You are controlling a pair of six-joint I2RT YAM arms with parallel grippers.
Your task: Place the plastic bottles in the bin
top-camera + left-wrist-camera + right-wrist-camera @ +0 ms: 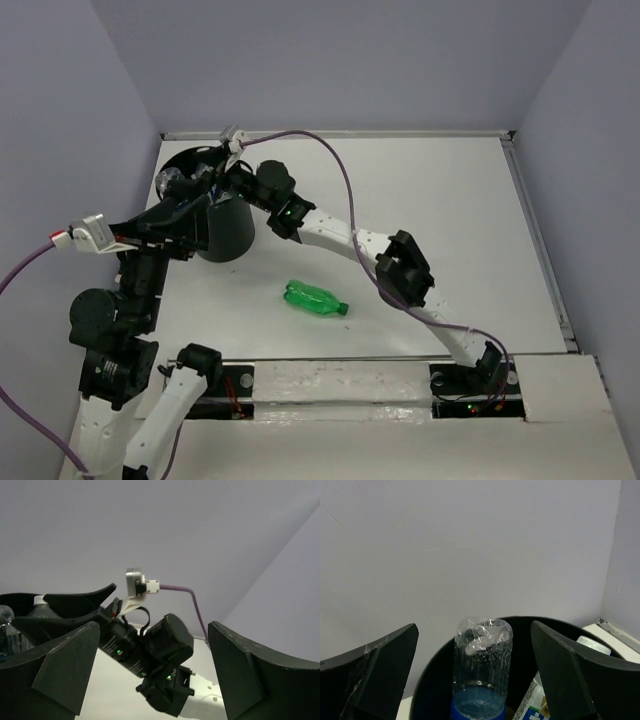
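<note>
Top external: green bottle [315,300] seen on table [450,220] at 4 o'clock of bin [228,238], well apart. Left wrist: left gripper [152,630] spread wide, empty. Right wrist: right gripper [474,627] spread wide over bin, clear bottle [482,665] inside, untouched; straight-up withdrawal advised.

1. The clear crinkled plastic bottle [482,665] stands inside the black round bin [520,645] and carries a blue band [477,705] at its six o'clock end. No lettering on the band can be read.
2. At the bottle's four o'clock is a white label [532,707] with blue and green print, cut off by the frame edge. Its marks are too partial to read.
3. No other text, number or sign is legible in any view.
</note>
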